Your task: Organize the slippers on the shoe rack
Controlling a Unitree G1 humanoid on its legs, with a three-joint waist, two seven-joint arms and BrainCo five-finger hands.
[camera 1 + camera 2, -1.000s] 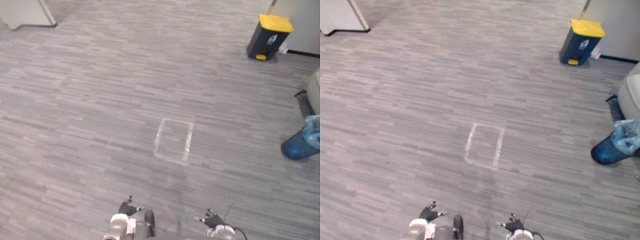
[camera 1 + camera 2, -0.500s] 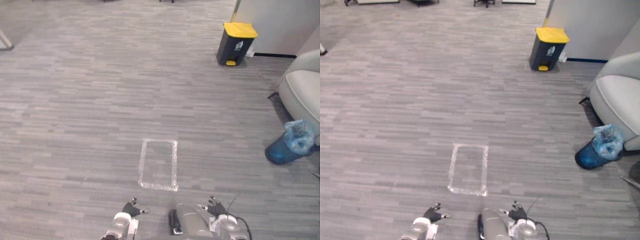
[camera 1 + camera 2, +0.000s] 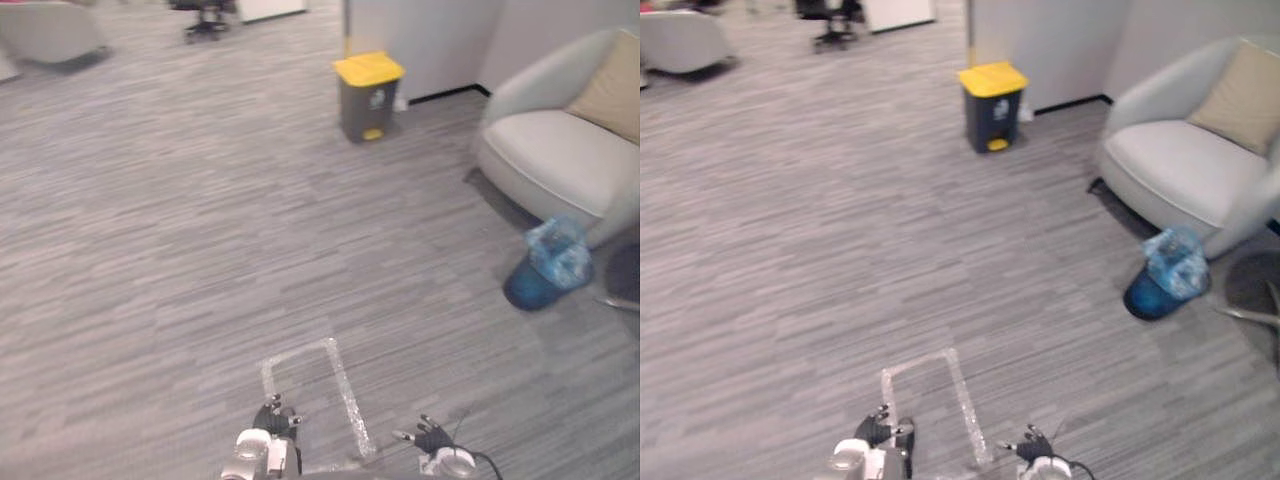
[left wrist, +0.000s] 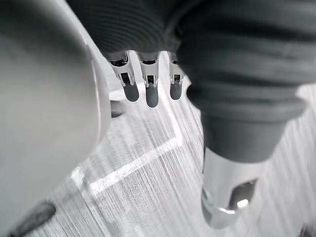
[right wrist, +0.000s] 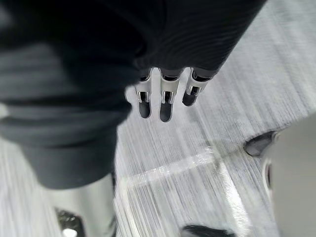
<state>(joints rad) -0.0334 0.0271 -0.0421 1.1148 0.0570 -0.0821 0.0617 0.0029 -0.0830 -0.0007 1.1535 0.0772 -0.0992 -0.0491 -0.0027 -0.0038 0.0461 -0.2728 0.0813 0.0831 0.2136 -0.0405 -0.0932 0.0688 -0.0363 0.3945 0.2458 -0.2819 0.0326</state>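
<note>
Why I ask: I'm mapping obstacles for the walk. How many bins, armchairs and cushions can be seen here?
Bins: 2, the yellow-lidded bin and the blue bin.
Armchairs: 2, the near armchair and the far armchair.
Cushions: 1, the tan cushion.
Total: 5.

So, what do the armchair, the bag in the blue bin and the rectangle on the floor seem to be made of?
Armchair: likely pale grey fabric or faux leather, smooth and matte; I cannot tell which. Bag: thin clear-blue plastic film, crinkled and glinting. Rectangle: probably clear glossy tape, since the floor shows through its shiny strips.
</note>
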